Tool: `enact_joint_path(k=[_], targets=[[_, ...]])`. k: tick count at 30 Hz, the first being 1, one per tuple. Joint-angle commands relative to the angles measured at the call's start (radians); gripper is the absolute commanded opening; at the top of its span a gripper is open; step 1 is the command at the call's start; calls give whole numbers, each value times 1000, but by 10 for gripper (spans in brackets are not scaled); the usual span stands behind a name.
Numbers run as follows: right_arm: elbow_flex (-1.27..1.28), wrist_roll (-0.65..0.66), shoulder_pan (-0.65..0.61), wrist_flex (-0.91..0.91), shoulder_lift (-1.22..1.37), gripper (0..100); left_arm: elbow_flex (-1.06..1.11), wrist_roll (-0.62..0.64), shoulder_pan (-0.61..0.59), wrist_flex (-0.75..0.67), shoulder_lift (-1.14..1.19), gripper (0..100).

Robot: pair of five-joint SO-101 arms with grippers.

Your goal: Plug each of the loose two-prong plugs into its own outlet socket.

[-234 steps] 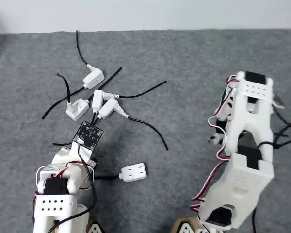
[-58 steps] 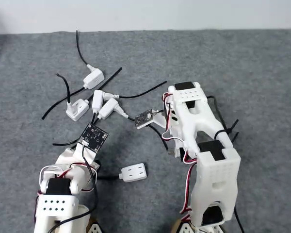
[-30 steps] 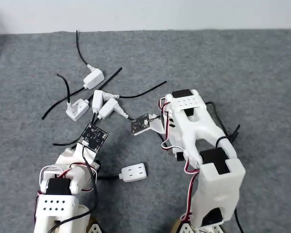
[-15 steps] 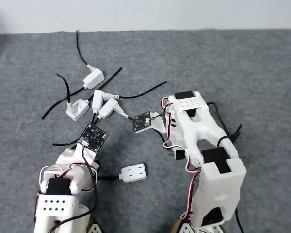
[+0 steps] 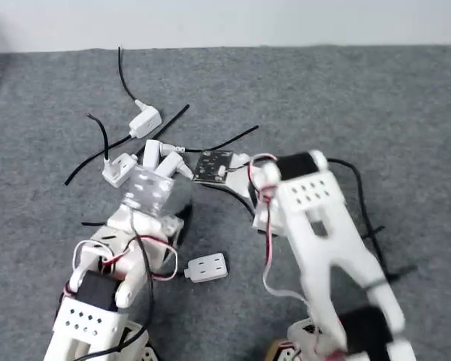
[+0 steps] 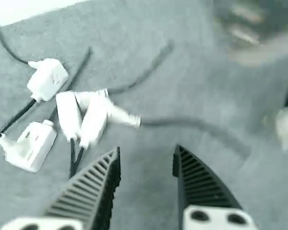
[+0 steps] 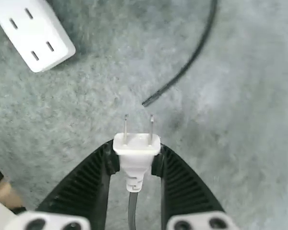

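right gripper (image 7: 136, 157) clamps two-prong plug (image 7: 136, 143), prongs forward; outlet socket (image 5: 207, 267) lies slots-up about 6 o'clock from its wrist camera board (image 5: 213, 165), off the prong line; left gripper (image 6: 147, 152) open, empty

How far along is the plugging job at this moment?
Done: four plugs are plugged in; the fifth outlet block lies with its visible slots empty. In hand: the right gripper is shut on one two-prong plug, prongs pointing out, apart from the block. To do: seating that plug.
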Motion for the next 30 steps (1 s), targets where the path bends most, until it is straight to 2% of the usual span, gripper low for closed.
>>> enact_joint_path(k=[1, 5, 7, 8, 14, 19, 26, 30], targets=[[37, -32, 2, 4, -166, 8, -56, 442, 20, -95, -11, 170], [69, -55, 7, -12, -257, 8, -41, 891, 52, -133, -11, 171], [66, -118, 5, -39, -289, 8, -7, 1045, 72, -189, -11, 171], [66, -140, 1, -50, -298, 8, 16, 1080, 78, -224, -11, 171], [60, -172, -65, -119, -297, 8, 168, 1092, 161, -420, -11, 171], [61, -219, -65, -194, -254, 8, 176, 1092, 250, -431, -11, 183], [63, -199, -64, -228, -242, 8, 174, 1092, 370, -431, -11, 324], [72, -175, -39, -228, -252, 8, 174, 1092, 390, -431, -11, 352]])
